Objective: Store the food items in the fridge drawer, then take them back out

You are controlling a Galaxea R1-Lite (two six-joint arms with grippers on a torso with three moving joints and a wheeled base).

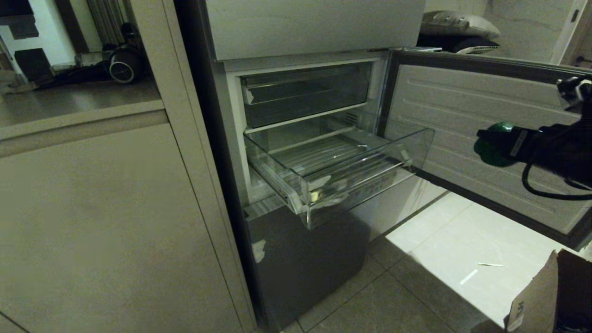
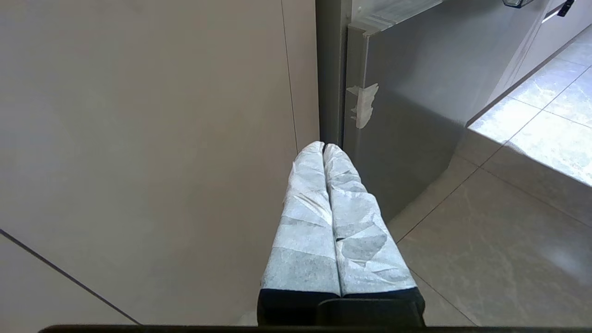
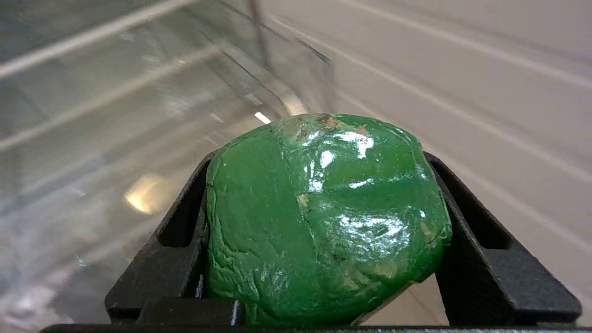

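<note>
A glossy, rounded, dark green food item (image 3: 323, 217) is clamped between the two black fingers of the right gripper (image 1: 497, 145), which is held out in the air in front of the open fridge door's pale ribbed inner panel (image 1: 462, 120). In the head view the item is seen as a green lump at the tip of that gripper, well clear of the floor and touching nothing but the fingers.

The wide, shallow, clear-plastic fridge drawer with a ribbed floor and thick angled front lip (image 1: 370, 185) is pulled out of the cabinet, and nothing can be made out inside it. It lies to the robot's left of the held item and somewhat lower, with its right-hand side wall nearest to the gripper. The drawer's long axis runs across the fridge opening, so the gripper is judged to have to be carried leftward over that side wall before the item can be lowered onto the ribbed floor. A darker, smoky drawer (image 1: 305, 92) sits shut above it.

The right arm is clearly the nearer one. The left gripper (image 2: 323, 148), its paper-wrapped fingers pressed together with nothing between them, is parked low beside the fridge's grey lower front (image 2: 407, 115), pointing toward the gap between the beige cabinet and the fridge.

The brownish-orange item is not seen in any view.
</note>
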